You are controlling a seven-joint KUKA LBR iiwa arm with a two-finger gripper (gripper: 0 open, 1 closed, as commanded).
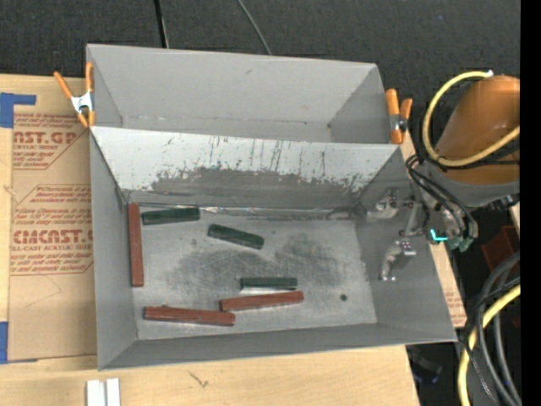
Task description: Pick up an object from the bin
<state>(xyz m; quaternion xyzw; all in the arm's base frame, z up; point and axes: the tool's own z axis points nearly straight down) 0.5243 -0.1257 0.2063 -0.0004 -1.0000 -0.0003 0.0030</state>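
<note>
My gripper hangs over the bin's right sloping wall, its two metal fingers spread apart with nothing between them. The nearest loose things lie to its left on the bin floor. A short dark green bar lies flat, and just below it is a red-brown bar, slightly tilted. Another dark green bar lies near the middle of the floor. The gripper touches none of them.
Further left, a red-brown bar lies along the left wall, a dark green bar sits by the back wall, and a third red-brown bar lies at the front. The arm enters from the right.
</note>
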